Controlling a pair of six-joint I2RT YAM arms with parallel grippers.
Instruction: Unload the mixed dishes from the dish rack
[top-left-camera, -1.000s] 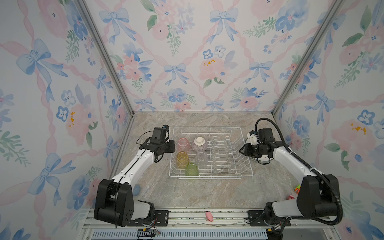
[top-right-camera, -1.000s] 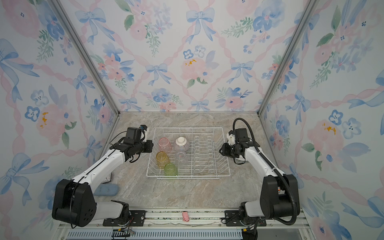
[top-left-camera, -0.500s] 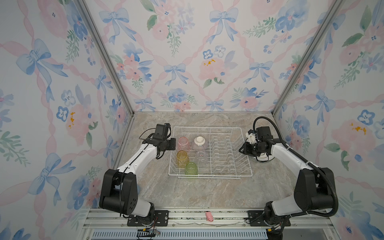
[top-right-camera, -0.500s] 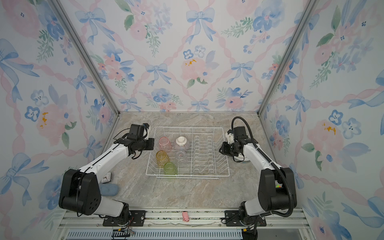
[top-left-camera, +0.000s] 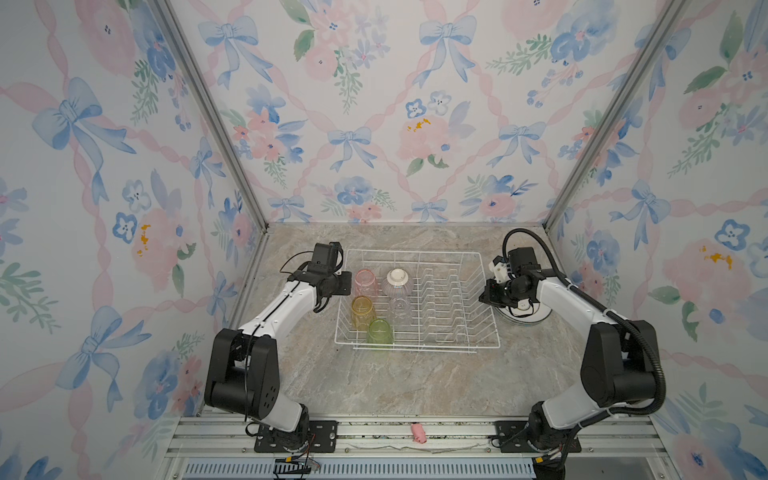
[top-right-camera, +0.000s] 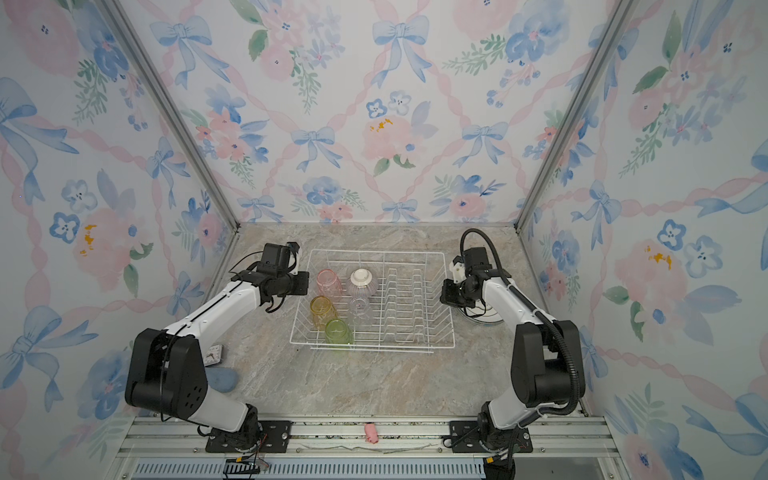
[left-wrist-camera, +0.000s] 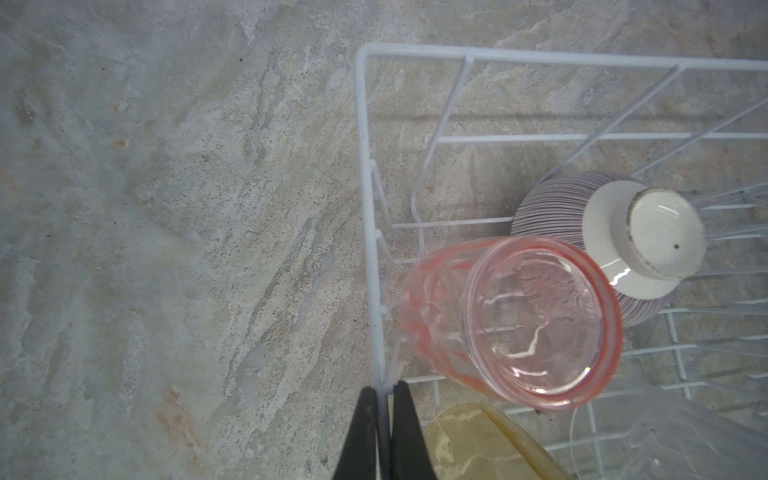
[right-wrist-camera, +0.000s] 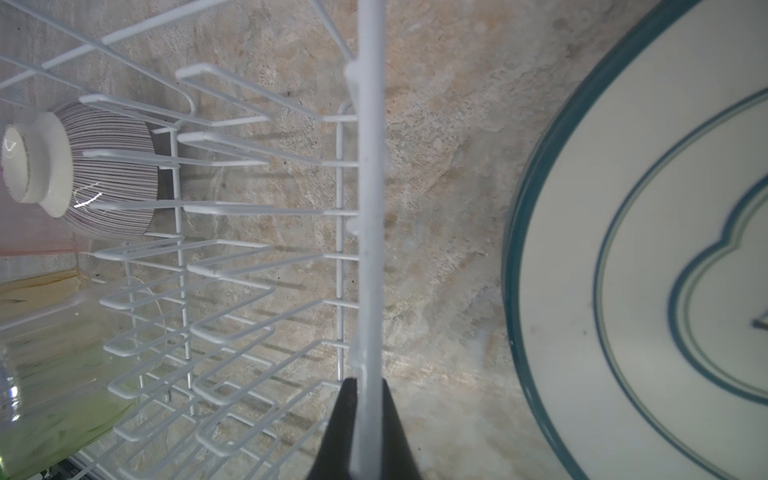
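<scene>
Half the plates hide under the right arm.

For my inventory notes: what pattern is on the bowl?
Fine dark stripes on the bowl, plain white foot; clearest in the left wrist view.

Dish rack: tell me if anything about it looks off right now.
The left gripper and right gripper have their jaws shut on opposite side rims of the white wire dish rack, not on any dish, odd for unloading.
</scene>
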